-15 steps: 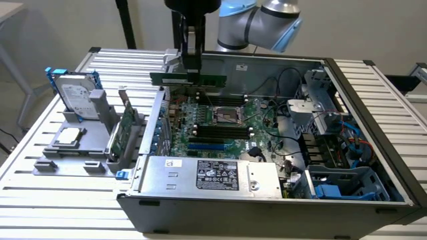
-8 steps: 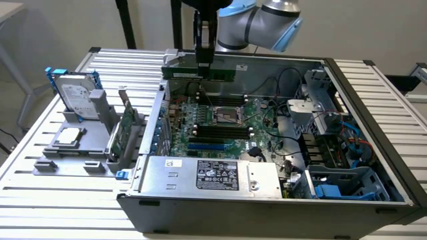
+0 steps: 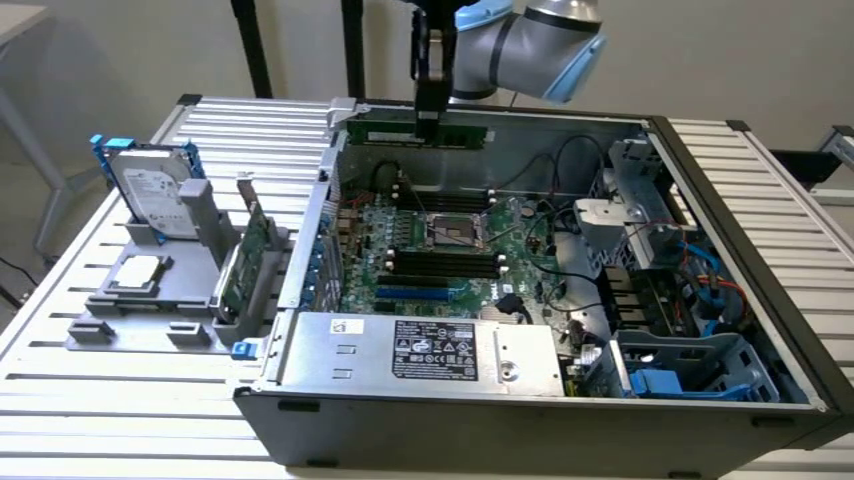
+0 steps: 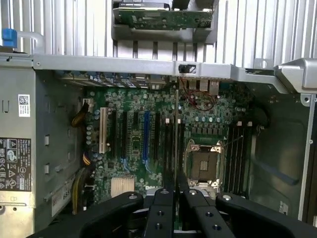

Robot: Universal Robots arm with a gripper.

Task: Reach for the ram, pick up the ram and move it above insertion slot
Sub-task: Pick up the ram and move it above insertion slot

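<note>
1. Hand [image 3: 430, 112]: clamped on the ram [image 3: 415, 133], fingers [image 4: 163, 208] pinching it from both sides, poised high over the far rim of the open computer case [image 3: 747, 260].
2. Ram: long green stick held level just under the hand (edge-on in the wrist view, a thin line [image 4: 176, 144] running out from between the fingers), clear of the motherboard [image 3: 441, 250] below.
3. Motherboard: beneath the hand, CPU socket [image 4: 202, 163] and dark memory slots [image 4: 237, 153] just beside the ram's line.
4. Hard drive [image 3: 150, 190]: upright in a grey holder [image 3: 160, 300] on the slatted surface [image 3: 80, 380], well apart from the hand, outside the case.
5. Green card [image 3: 244, 262]: standing beside that holder.
</note>
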